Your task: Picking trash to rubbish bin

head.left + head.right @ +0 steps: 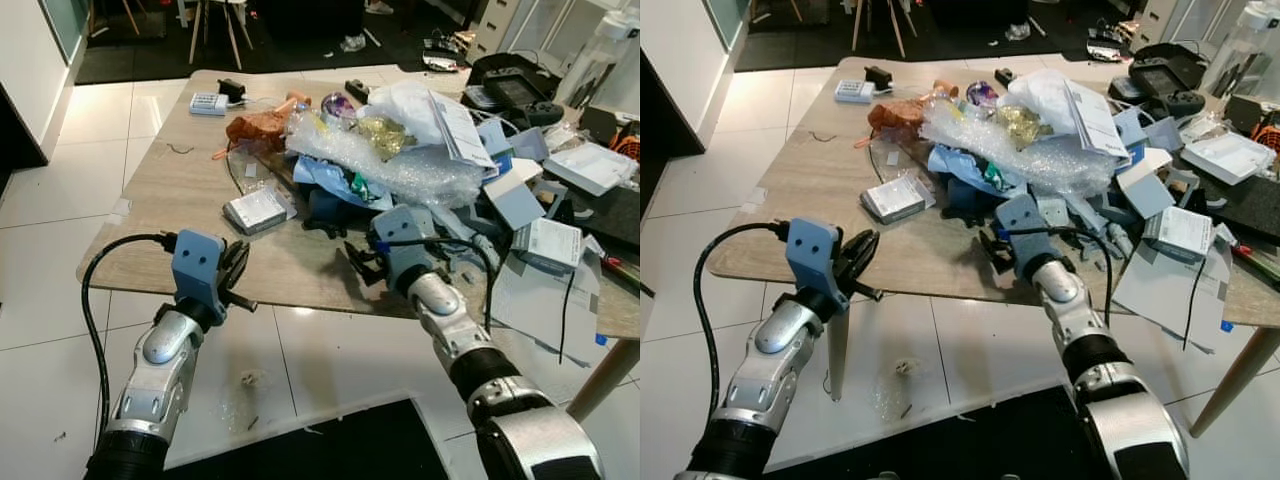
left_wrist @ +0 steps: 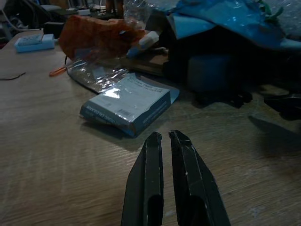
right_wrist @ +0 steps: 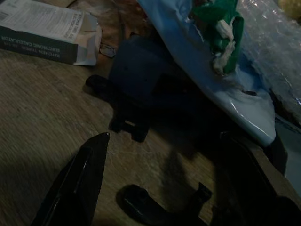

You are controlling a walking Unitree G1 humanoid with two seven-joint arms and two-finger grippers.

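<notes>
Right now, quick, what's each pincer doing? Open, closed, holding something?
Left pincer: closed, holding nothing, above the table.
Right pincer: open, holding nothing, fingers either side of a small black piece.

Your right claw [image 3: 160, 155] stands with its two black fingers [image 3: 77, 181] spread wide over the wooden worktop [image 3: 33, 103]. Between them lies a small dark curved piece [image 3: 150, 207]. Beyond it sits a dark blue object [image 3: 141, 80] under blue plastic [image 3: 207, 80], with a boxed calculator [image 3: 47, 33] nearby.
</notes>
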